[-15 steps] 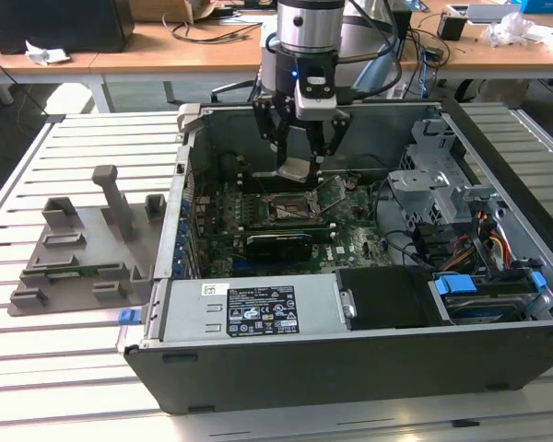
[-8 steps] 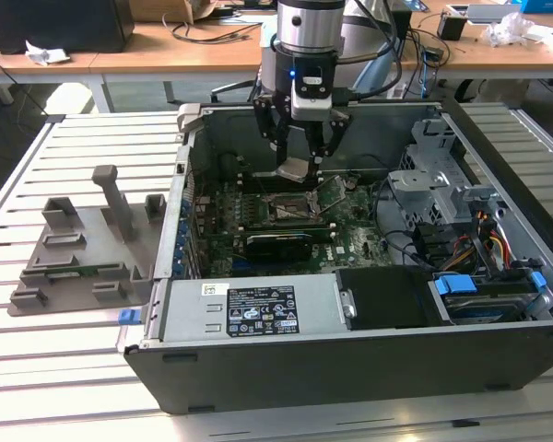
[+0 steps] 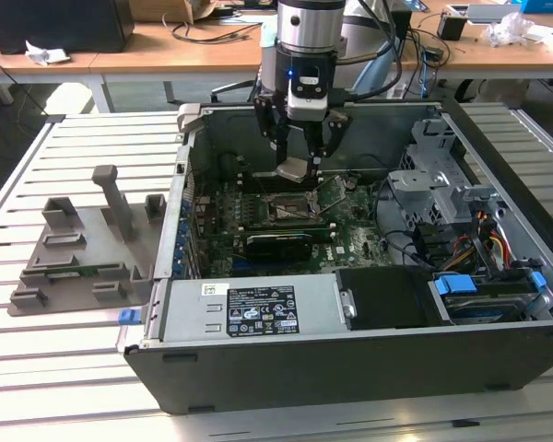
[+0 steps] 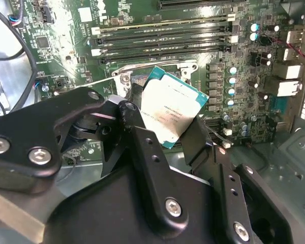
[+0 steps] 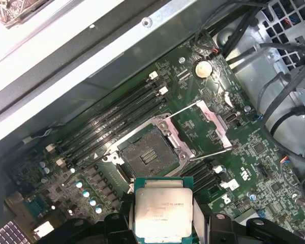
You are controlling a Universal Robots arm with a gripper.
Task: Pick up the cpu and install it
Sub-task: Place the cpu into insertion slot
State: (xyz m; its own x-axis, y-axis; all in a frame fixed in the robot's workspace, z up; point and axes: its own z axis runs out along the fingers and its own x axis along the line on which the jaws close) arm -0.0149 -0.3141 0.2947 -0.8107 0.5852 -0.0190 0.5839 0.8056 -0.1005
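Above the motherboard (image 3: 359, 244) | tool (image 3: 301, 157) clamped on cpu (image 4: 174, 109) | first wrist view: socket (image 5: 147, 152) bare, frame (image 5: 213, 124) raised

The cpu (image 5: 164, 213) has a dull silver metal top with a thin green edge; the claw (image 3: 300, 155) is black and matt, with shiny screws; the motherboard (image 5: 264, 152) is smooth green board; the socket frame (image 5: 176, 143) is shiny bare metal; the tray (image 3: 83, 253) is grey matt plastic; the tabletop (image 3: 83, 368) is pale ribbed metal; the computer case (image 3: 350, 364) is dark matt metal.

Slatted metal table (image 3: 83, 147); wooden desks (image 3: 147, 44) behind, cables (image 3: 212, 28) strewn on top.
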